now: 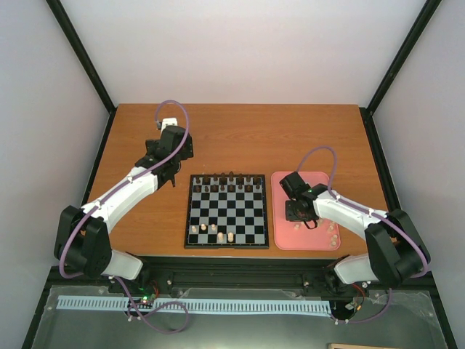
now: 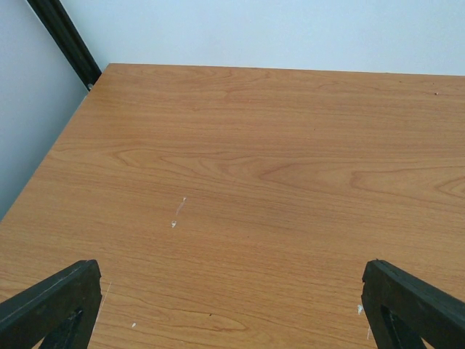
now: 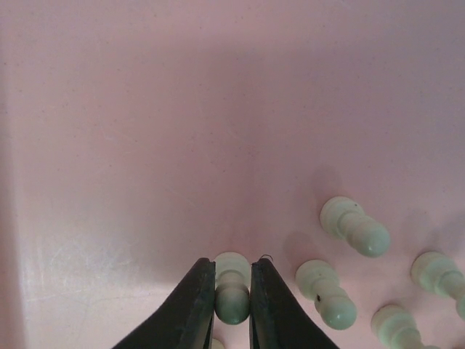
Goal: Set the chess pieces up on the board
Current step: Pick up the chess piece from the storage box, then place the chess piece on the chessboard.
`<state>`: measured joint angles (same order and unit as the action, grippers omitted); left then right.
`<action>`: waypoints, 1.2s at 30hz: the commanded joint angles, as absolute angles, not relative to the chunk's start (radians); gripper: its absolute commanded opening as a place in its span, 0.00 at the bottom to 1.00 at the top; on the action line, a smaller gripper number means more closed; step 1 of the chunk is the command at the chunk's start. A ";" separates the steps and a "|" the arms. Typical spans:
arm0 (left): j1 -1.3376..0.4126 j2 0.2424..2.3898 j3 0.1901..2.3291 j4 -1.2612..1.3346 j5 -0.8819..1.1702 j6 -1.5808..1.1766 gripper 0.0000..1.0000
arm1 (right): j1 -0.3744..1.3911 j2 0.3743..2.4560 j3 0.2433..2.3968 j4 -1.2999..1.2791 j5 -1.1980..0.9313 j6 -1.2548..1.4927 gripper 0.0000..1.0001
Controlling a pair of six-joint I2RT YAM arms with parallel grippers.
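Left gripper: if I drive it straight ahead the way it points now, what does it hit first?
Nothing stands in its path: the open left gripper faces only bare brown wooden tabletop, then the white back wall. Tilted downward, it would probably touch the tabletop first, though depth is unclear.

Wooden table (image 1: 240,138) enclosed by plain white walls (image 1: 240,51); black corner posts (image 1: 83,54).

The board (image 1: 227,211) is showing black-and-white checks; the tray (image 1: 283,236) at its three o'clock is showing pink, pieces (image 3: 354,227) cream, table (image 1: 240,138) woodgrain brown.
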<state>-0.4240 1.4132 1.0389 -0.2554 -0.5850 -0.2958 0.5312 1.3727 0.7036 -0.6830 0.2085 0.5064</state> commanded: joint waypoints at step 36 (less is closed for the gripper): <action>-0.431 1.411 1.080 -0.252 -0.593 -0.299 1.00 | 1.101 1.787 1.321 -0.772 0.058 0.478 0.03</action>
<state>-0.4240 1.4170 1.0412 -0.2554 -0.5911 -0.2958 1.0557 1.7515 1.2770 -0.7452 0.0975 0.4850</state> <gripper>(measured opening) 0.998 0.094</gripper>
